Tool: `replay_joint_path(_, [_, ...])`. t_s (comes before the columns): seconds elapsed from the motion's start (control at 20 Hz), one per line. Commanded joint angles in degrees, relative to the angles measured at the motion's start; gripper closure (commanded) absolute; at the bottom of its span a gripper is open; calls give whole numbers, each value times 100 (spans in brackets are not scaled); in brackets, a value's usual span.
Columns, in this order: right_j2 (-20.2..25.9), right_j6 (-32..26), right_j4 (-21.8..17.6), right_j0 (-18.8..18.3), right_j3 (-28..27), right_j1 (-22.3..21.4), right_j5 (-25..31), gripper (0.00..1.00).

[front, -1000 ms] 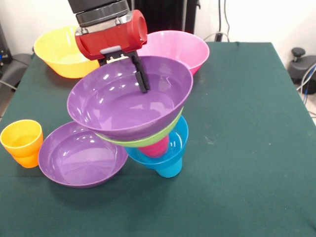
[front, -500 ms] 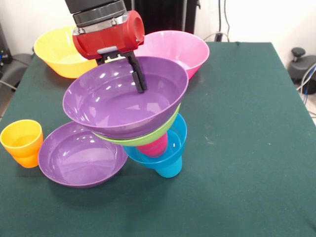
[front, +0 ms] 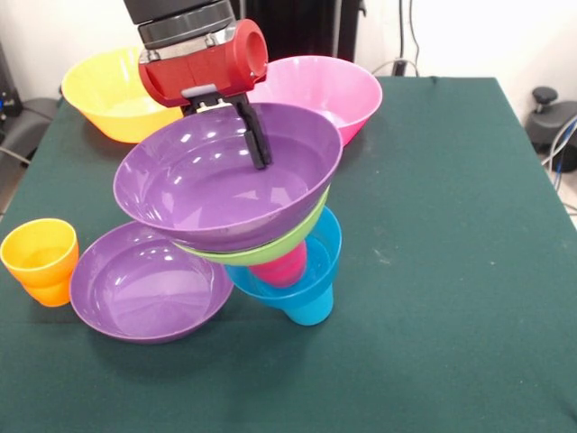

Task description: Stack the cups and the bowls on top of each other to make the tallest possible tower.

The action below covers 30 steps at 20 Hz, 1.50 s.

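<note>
Your red-and-black claw point(front: 255, 144) comes down from above and pinches the far rim of a wide purple bowl point(front: 216, 194); one dark finger point(front: 254, 140) shows inside the bowl, its partner is hidden behind the wall, so it reads as clamped on the rim. The bowl tilts, low side toward the camera and pic left.

The bowl sits on or just over the tower: blue cup point(front: 311, 305) on the green worktop point(front: 451, 271), small blue bowl point(front: 315, 257) in it, pink cup point(front: 281, 268) inside that, lime green bowl point(front: 270, 245) on top. The stack looks to lean left, w/ the purple bowl overhanging that side.

Other pieces: 2nd purple bowl point(front: 149, 284) flat on the worktop, beside the tower at front left; orange cup point(front: 41, 262) at the left edge, seemingly nested on another cup, colour unclear; orange-yellow bowl point(front: 113, 95) and pink bowl point(front: 329, 90) at the back.

To do this step well: level the bowl first, centre it over the green bowl, lower slowly. Release only once it looks seated all round. Lift straight up, no sideways drag, since a nudge would likely topple it.
</note>
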Motion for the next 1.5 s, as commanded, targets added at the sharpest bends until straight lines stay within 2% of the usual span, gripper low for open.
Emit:
replay_joint_path(0.05, [-249, 962, 38, 398, 570, 125, -126, 0])
replay_joint_path(0.9, [-335, 1181, -63, 504, 690, 163, -368, 0])
replay_joint_path(1.5, [-427, 1123, -123, 528, 690, 289, -515, 0])
